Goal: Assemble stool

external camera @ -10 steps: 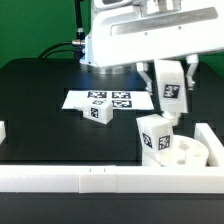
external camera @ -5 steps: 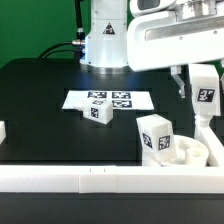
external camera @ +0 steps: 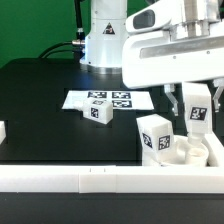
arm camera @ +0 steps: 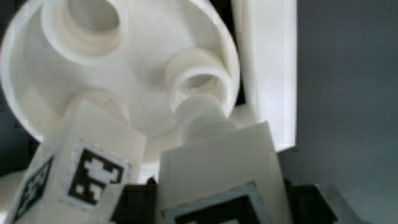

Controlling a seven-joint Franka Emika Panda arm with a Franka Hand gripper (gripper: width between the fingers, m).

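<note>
The round white seat (external camera: 200, 152) lies at the exterior view's right, against the corner of the rail. One tagged white leg (external camera: 155, 135) stands in it on its left side. My gripper (external camera: 195, 112) is shut on a second tagged leg (external camera: 196, 104), held upright just above the seat's right part. In the wrist view the held leg (arm camera: 222, 170) sits between the dark fingers (arm camera: 150, 196), over the seat (arm camera: 89, 50), near an open socket (arm camera: 205, 85) and beside the standing leg (arm camera: 89, 150). A third leg (external camera: 98, 112) lies loose on the table.
The marker board (external camera: 125, 101) lies flat behind the loose leg. A long white border rail (external camera: 90, 178) runs along the front and turns up at the right (external camera: 214, 138). A small white piece (external camera: 3, 130) shows at the left edge. The arm's base (external camera: 105, 40) stands at the back.
The gripper carried the leg to the exterior view's right, then came back slightly left and lower, so the leg now hangs close over the seat. The other parts have not moved.
</note>
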